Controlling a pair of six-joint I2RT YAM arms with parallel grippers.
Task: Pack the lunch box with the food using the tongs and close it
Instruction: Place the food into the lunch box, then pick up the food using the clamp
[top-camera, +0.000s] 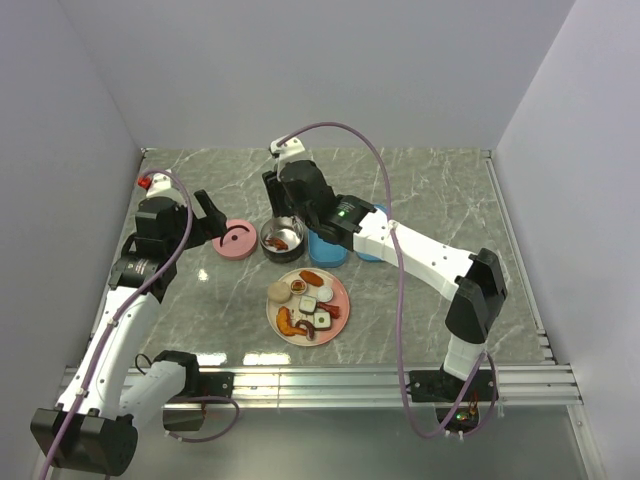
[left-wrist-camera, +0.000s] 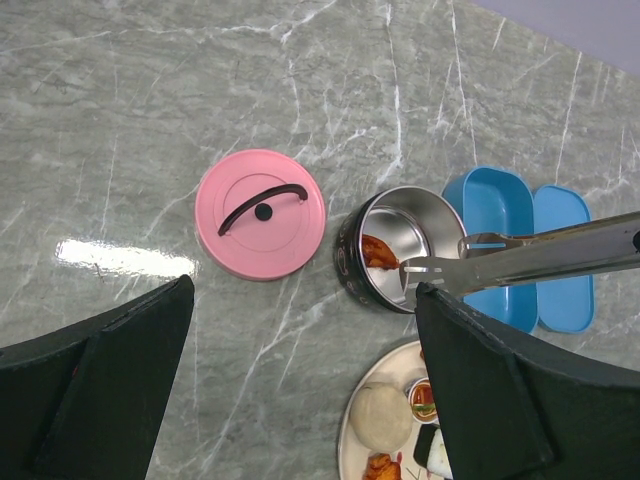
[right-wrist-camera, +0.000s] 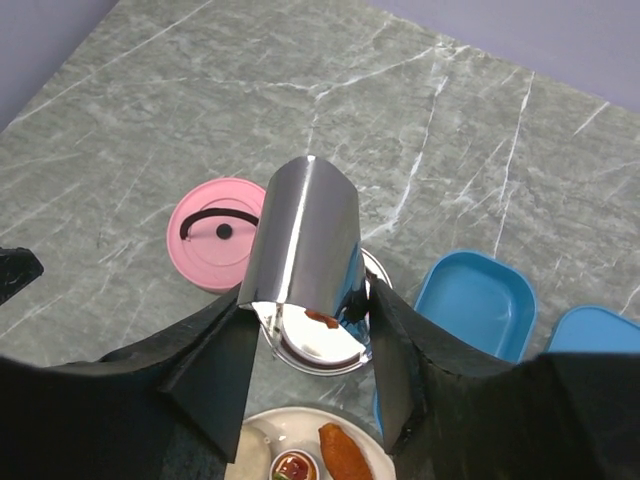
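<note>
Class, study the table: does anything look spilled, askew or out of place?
Nothing stands out. The pink lid lies flat beside the open steel pot. One orange piece sits inside it, and the other food is on the plate. The tongs reach over the pot.

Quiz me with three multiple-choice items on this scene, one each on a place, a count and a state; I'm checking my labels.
1. The lid lies: A on the box; B on the plate; C on the table, left of the box.
2. Blue tubs beside the box: A one; B two; C three.
3. The left gripper is: A open, empty; B shut on the lid; C shut on the tongs.
Answers: C, the lid rests flat on the marble; B, two stand side by side right of the box; A, its fingers stand apart and bare, while the right gripper holds the tongs.
</note>
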